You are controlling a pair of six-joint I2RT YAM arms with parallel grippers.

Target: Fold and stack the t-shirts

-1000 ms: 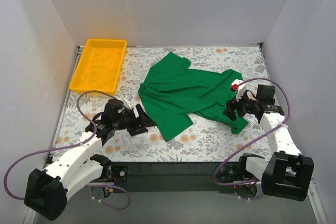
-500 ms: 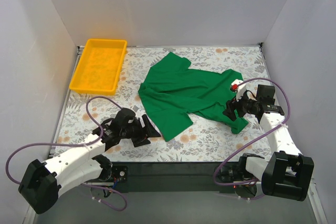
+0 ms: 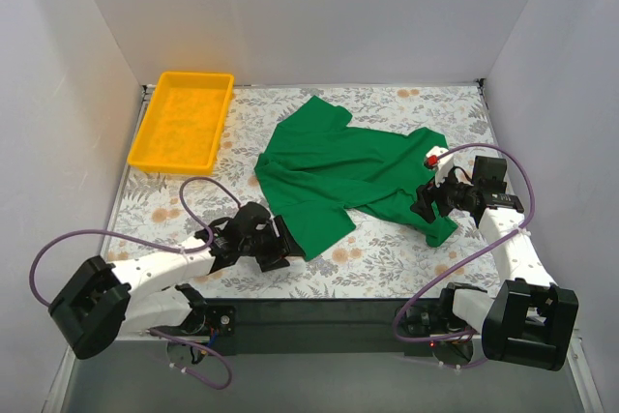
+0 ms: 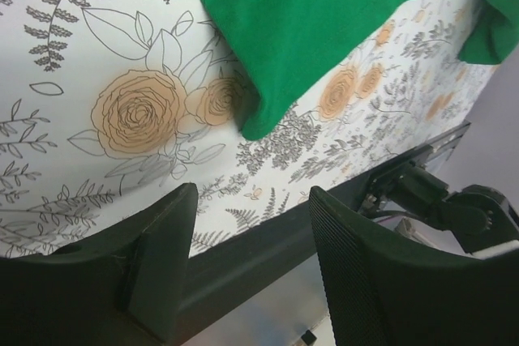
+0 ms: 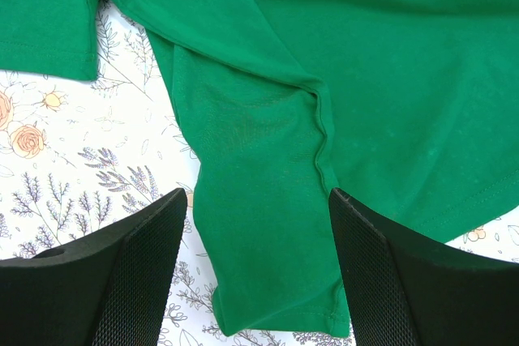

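Observation:
The green t-shirt (image 3: 348, 166) lies spread and rumpled in the middle of the floral table, with one corner pointing to the near edge. My left gripper (image 3: 282, 245) sits low beside that near corner, open. In the left wrist view the shirt's corner (image 4: 259, 119) lies ahead of the left gripper (image 4: 251, 192), apart from its fingers, with nothing between them. My right gripper (image 3: 426, 202) hovers over the shirt's near right sleeve. In the right wrist view that sleeve (image 5: 259, 224) lies under the right gripper (image 5: 258, 196), which is open and grips no cloth.
A yellow plastic tray (image 3: 174, 165) stands at the back left. White walls close in the table on three sides. The table's black near edge (image 4: 268, 249) runs a short way in front of the left fingers. Purple cables loop beside both arms.
My left arm has swung right and nearer the table's front edge, ending at the shirt's near corner, and its jaws have narrowed a little. The right arm and the shirt have not moved.

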